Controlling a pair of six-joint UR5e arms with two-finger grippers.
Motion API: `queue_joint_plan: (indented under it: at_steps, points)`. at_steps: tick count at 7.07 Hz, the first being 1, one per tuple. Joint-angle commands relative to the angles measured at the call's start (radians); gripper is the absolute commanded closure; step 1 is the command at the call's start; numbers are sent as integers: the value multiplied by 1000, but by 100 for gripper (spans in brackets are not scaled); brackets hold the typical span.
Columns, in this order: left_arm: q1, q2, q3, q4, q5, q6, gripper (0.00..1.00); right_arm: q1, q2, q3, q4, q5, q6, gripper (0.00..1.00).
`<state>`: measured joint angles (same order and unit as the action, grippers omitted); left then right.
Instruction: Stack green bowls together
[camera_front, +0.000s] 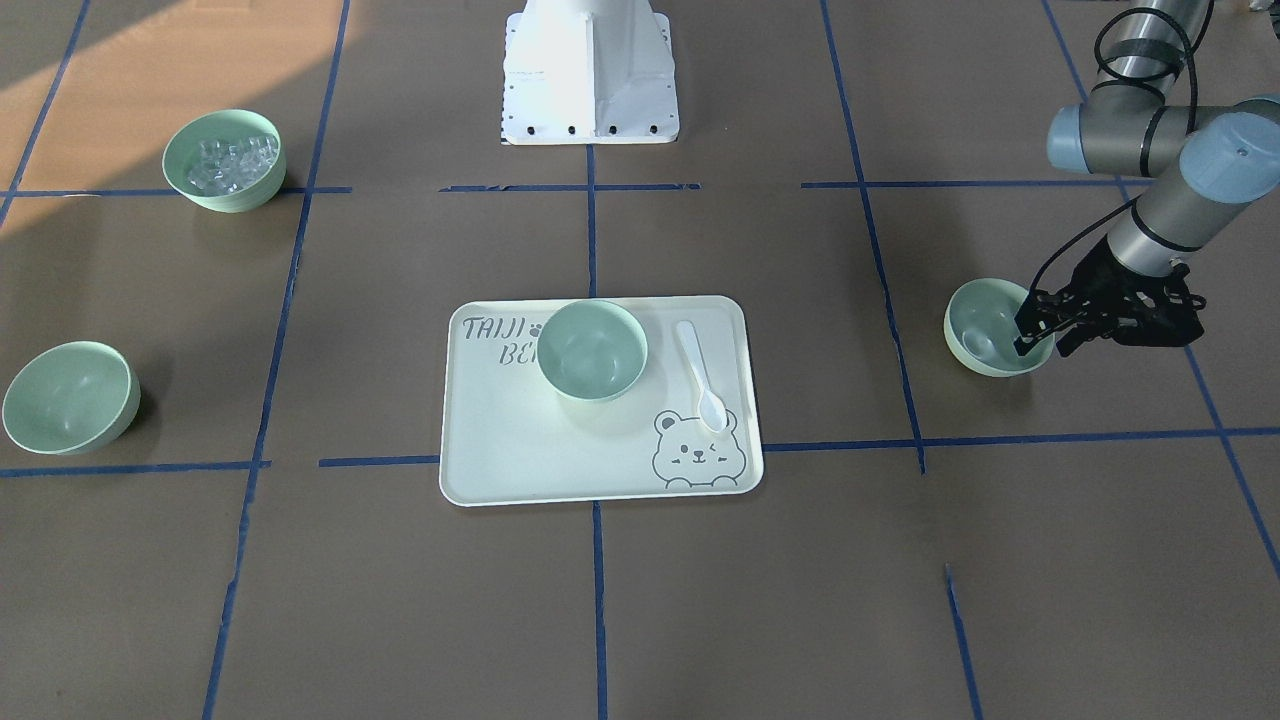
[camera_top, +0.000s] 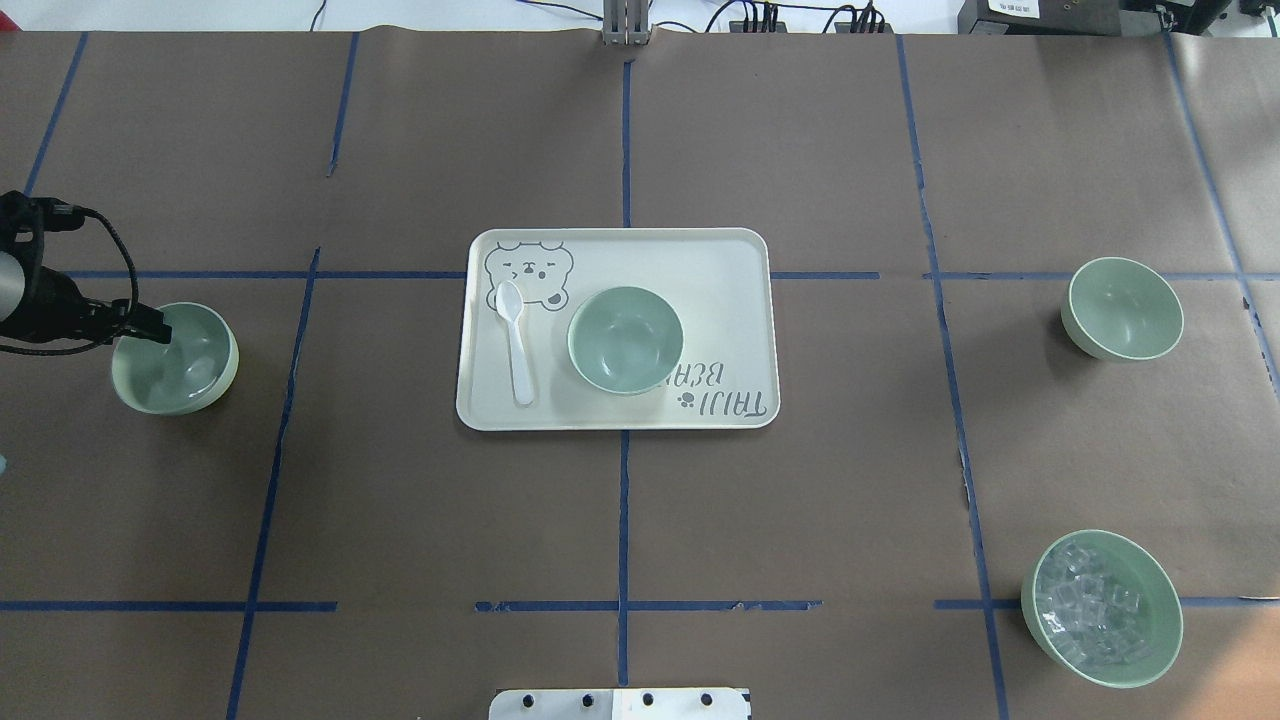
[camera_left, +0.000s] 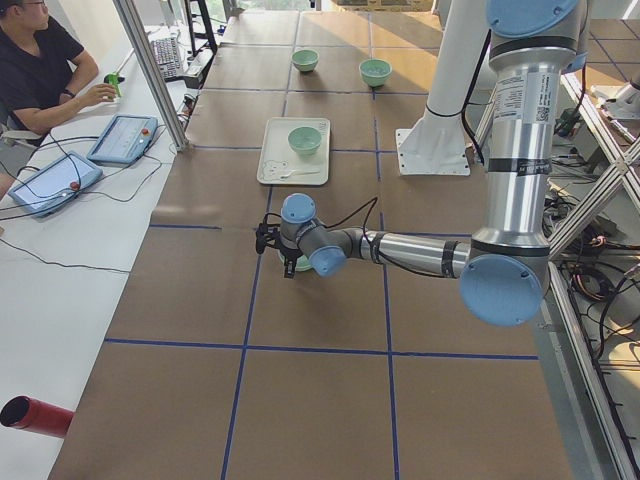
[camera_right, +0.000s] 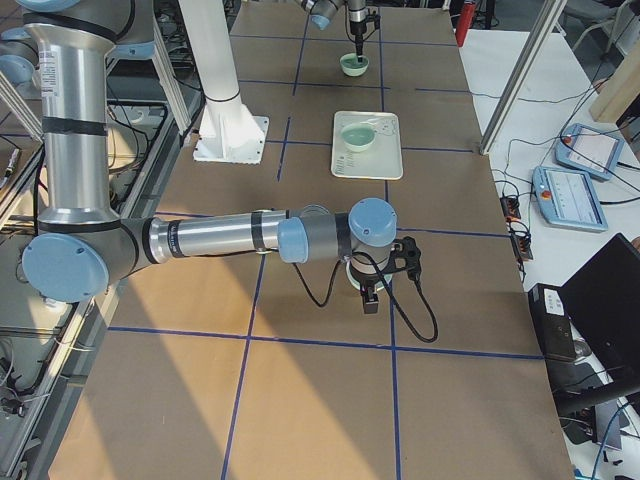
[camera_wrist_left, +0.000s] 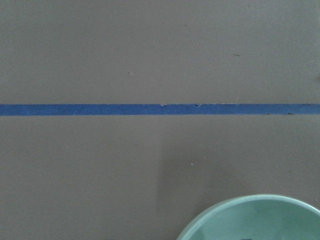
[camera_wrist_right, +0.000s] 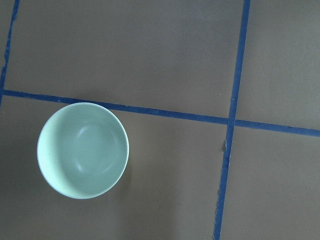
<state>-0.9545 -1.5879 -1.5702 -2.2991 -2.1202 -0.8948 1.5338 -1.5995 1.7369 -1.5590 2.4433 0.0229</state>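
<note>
Bowls of pale mint-green matte plastic, four in all, stand well apart on the brown paper tabletop (camera_front: 400, 600). In the front-facing view we see the centre bowl (camera_front: 592, 350) upright on the cream rectangular tray (camera_front: 520, 450), beside a white plastic spoon (camera_front: 700, 375). The left-edge bowl (camera_front: 70, 397) sits at middle left and the right-edge bowl (camera_front: 985, 325) at middle right. The left pincer (camera_front: 1042, 350) is at that last bowl's rim, its fingers (camera_front: 1025, 335) apart, one inside the wall and one outside; we cannot tell whether they touch it. The right pincer (camera_right: 370, 298) shows only in the right side view, lower centre, by the left-edge bowl, and we cannot tell how far open it is. A green bowl of clear cubes (camera_front: 225, 160) stands at upper left.
</note>
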Motion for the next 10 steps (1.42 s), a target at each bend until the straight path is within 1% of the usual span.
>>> queue_joint_plan:
  at_steps: [1,2,3,4,5,6,7,8,9,10]
  points:
    - [3,-1,-1,1,0,1,91,-27,10,-2,11,-3,95,0]
    - [2,0,-7,1,-4,1,100,-41,33,-11,22,-4,98,0]
    - [-3,32,-52,7,-23,2,100,-53,77,-48,22,-3,117,0]
    - [-15,43,-97,30,-97,4,100,-66,128,-100,23,-3,121,0]
    - [-62,28,-109,71,-175,4,100,-93,157,-150,49,-4,121,0]
    - [-91,5,-134,119,-181,4,100,-112,173,-214,138,-6,144,0]
    - [-95,-63,-161,230,-178,1,100,-144,173,-273,293,-13,258,0]
    - [-95,-104,-195,312,-176,-7,100,-191,171,-325,441,-26,388,0]
    - [-95,-130,-212,332,-176,-48,100,-257,159,-359,567,-56,519,0]
    - [-93,-171,-212,334,-173,-138,100,-314,138,-378,677,-90,616,0]
